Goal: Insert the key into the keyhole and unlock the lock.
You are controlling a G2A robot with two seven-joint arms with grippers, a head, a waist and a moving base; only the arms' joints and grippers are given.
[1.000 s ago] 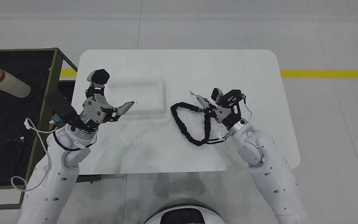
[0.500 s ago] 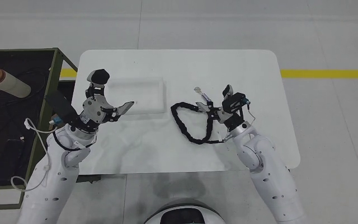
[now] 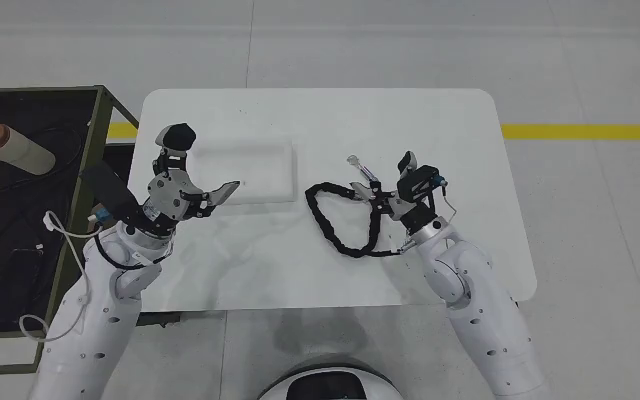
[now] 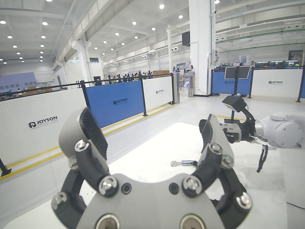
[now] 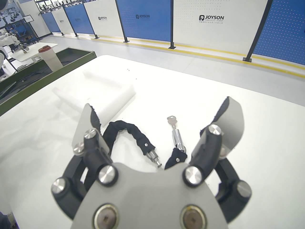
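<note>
Just beyond the spread right gripper (image 5: 159,104) lies the key (image 5: 172,119), untouched.

left arm (image 3: 100,312), right arm (image 3: 470,290): glossy white shells
left gripper (image 4: 147,120), right gripper (image 5: 158,106): silver plates, black linkages, round steel screws (image 4: 108,185)
pads (image 4: 95,134): black, ribbed
cable (image 3: 60,230): white

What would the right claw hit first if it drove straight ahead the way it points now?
Likely the pin end or the cylinder with the key in it: both lie just ahead, inside the open right claw. Height is unclear, so it might pass over them.
</note>
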